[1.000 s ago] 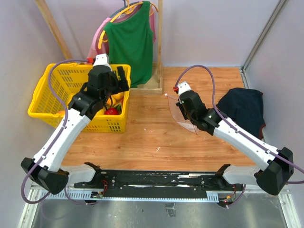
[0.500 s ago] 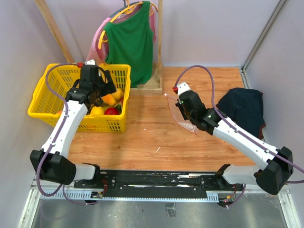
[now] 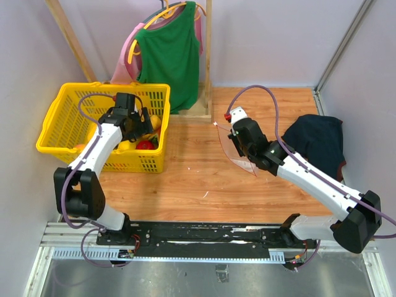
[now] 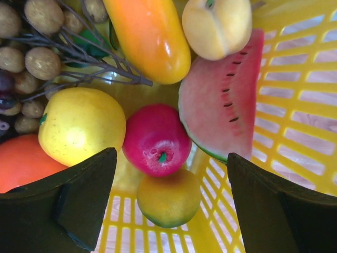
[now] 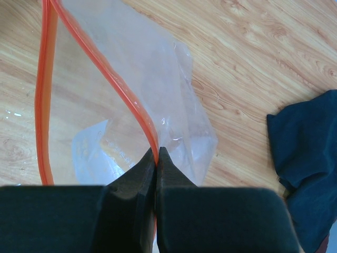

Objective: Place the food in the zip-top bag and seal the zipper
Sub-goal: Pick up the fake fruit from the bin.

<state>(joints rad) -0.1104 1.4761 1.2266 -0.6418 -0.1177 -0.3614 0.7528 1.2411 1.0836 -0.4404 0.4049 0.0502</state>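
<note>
The food lies in a yellow basket (image 3: 62, 133): a red apple (image 4: 156, 138), a yellow-green fruit (image 4: 168, 197), a yellow apple (image 4: 79, 124), a watermelon slice (image 4: 224, 100) and a long orange piece (image 4: 150, 37). My left gripper (image 4: 171, 158) hangs open inside the basket just above them. The red apple and the yellow-green fruit lie between its fingers, untouched. My right gripper (image 5: 157, 150) is shut on the zipper (image 5: 113, 79), the red-orange strip. It holds the clear zip-top bag (image 5: 174, 89) up off the table with its mouth gaping. In the top view the bag (image 3: 230, 151) hangs left of the right gripper (image 3: 240, 141).
A dark navy cloth heap (image 3: 315, 139) lies at the right of the wooden table (image 3: 185, 179). A green shirt (image 3: 170, 52) hangs on a wooden rack behind the basket. A brown grape-like bunch (image 4: 31, 58) and an orange (image 4: 21, 163) sit in the basket's left part.
My left arm has swung left and dropped down into the basket, bringing its open gripper close over the fruit. The right arm and the bag have not moved.
</note>
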